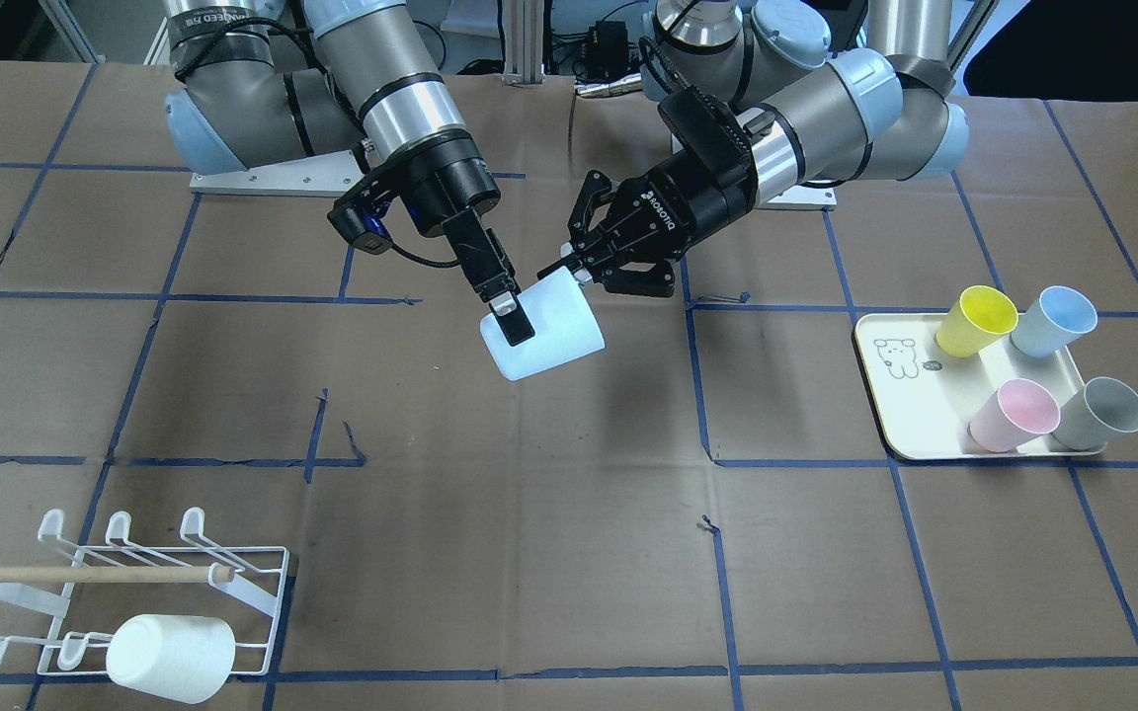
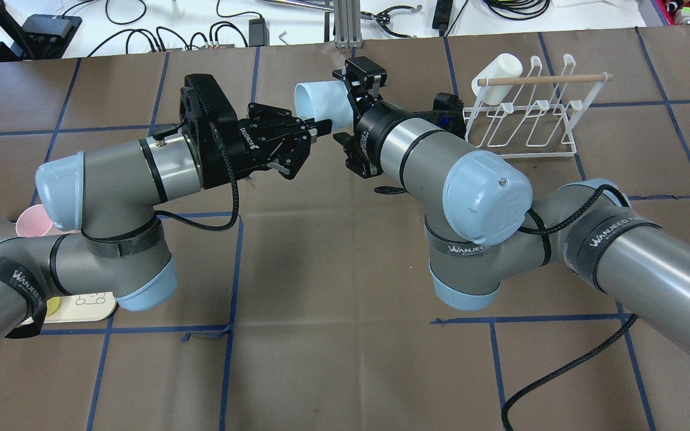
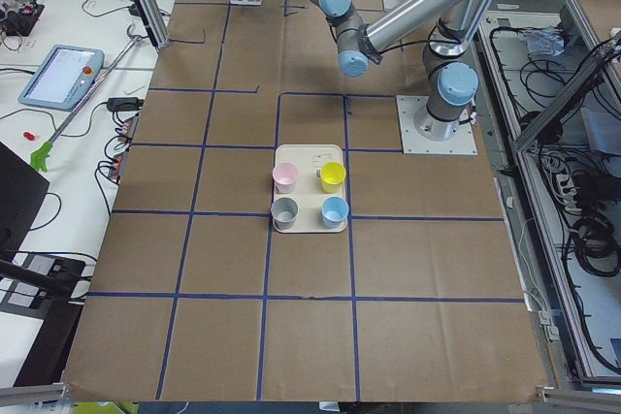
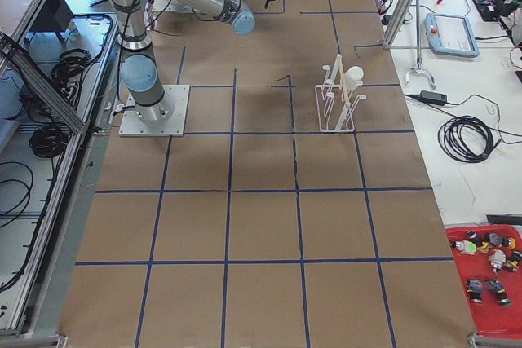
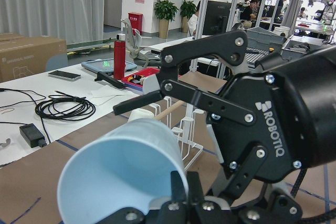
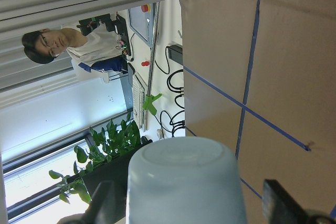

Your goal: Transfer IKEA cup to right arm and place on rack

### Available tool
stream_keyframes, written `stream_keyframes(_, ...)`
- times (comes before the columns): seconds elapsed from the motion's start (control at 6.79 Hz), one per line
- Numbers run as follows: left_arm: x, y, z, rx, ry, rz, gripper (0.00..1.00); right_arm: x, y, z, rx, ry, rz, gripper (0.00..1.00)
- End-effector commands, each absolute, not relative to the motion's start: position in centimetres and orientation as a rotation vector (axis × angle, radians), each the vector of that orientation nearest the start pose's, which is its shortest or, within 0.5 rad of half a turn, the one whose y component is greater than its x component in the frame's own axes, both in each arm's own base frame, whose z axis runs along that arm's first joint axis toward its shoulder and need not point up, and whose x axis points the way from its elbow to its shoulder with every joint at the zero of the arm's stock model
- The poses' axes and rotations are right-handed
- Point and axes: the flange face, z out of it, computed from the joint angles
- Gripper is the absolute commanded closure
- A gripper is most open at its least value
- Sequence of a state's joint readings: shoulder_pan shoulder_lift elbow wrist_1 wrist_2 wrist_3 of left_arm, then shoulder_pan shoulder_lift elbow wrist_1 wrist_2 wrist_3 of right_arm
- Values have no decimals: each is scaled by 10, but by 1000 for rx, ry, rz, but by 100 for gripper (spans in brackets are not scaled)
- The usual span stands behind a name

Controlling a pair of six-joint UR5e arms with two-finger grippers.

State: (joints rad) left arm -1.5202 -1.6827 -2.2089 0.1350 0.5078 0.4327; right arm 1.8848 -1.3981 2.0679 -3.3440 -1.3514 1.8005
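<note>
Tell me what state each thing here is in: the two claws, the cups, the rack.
Left gripper: shut on the pale blue cup's rim.
Right gripper: open, fingers around that cup.
Pale blue cup: in the air, on its side.
Rack: standing, one white cup hung on it.
Four cups on the tray: upright, mouths up.
</note>
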Motion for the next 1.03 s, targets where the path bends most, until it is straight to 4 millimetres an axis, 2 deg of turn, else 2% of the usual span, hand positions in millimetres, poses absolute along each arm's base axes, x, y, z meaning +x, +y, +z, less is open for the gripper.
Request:
stream_keyframes(0.0,-198,-442,371,-973,-1839,1281,95,306,-439,383,1279,1603,-423,12)
stream_keyframes(0.44,-198,-442,371,-971,-1840,1280,90,306,-439,384,1273,1602,-428,38)
stream_keyframes(0.74,-197,-444,374,-975,-1838,1291,62,306,-439,384,1266,1601,-431,46)
stream_keyframes(0.88,-197,-445,372,-966,-1842,1282,34,306,-438,385,1261,1601,-432,49)
